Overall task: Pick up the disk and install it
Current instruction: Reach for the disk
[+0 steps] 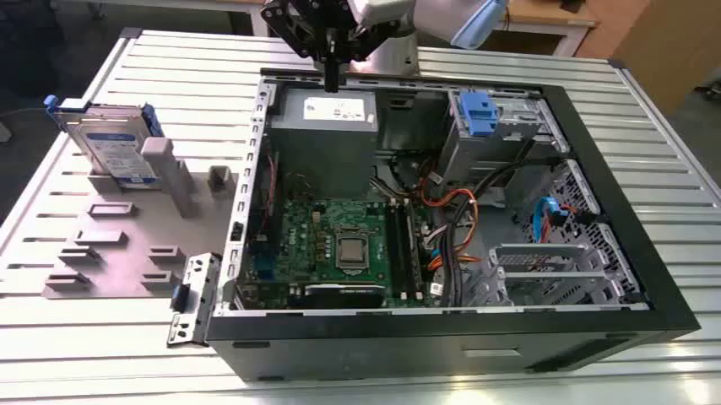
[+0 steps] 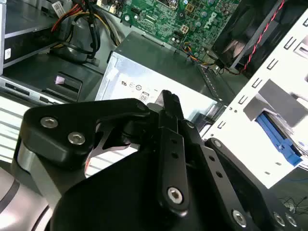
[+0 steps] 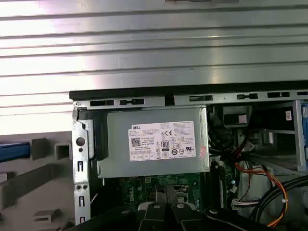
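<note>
The table [image 1: 659, 160] is made of long grey metal slats with grooves between them, and it reaches almost to every edge of the exterior view. In the first wrist view the same slats [image 3: 144, 43] reflect a strong white light. Beyond the table, at the exterior view's left, the floor [image 1: 29, 59] is dark. At the far side, toward the exterior view's right, stands a white desk [image 1: 546, 24], and beside it a brown wooden board [image 1: 664, 42].
</note>
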